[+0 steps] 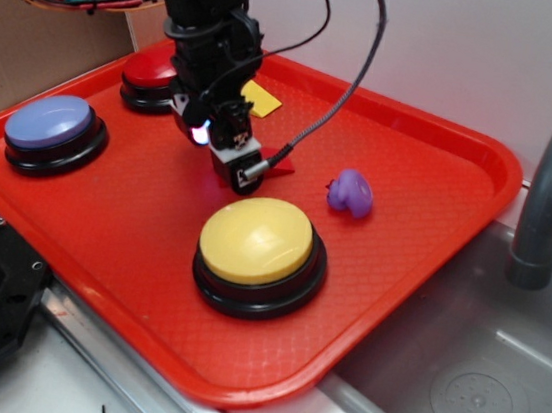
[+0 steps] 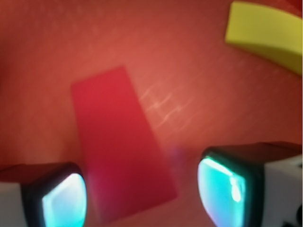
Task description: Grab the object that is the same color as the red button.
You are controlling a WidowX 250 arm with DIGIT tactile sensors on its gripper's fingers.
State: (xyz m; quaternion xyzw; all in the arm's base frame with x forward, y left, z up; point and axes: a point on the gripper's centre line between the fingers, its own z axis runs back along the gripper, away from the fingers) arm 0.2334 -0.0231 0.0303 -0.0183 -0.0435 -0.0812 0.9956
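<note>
On the red tray (image 1: 422, 245), seen from the exterior view, my gripper (image 1: 243, 167) hangs low over the middle ground, just behind the yellow button (image 1: 257, 241). A sliver of the dark-red wedge (image 1: 283, 167) shows at the right of my jaws; the rest is hidden by the wrist housing. The red button (image 1: 149, 72) sits at the far left corner, the blue button (image 1: 50, 124) at the left edge, and a yellow wedge (image 1: 261, 99) lies behind my arm. A small purple object (image 1: 351, 192) rests well apart to the right. Whether my jaws touch the tray cannot be told from here.

From the wrist view, my jaws stand spread, the two fingertips (image 2: 227, 187) showing at the lower corners with the dark-red wedge (image 2: 120, 142) lying flat between them, nearer the left one. It sits skewed to my closing line, not square. Nothing is pinched yet.

Assessment: the step in hand is the final descent and closure. I judge a small shift left and a slight wrist turn would set the pads on the long flat sides, avoiding a slip off the taper.

Clearances: the yellow wedge (image 2: 265, 33) lies at the upper right, apart from the closing path. Open tray surrounds the target on all visible sides; the yellow button in front is the nearest obstruction when lifting.
</note>
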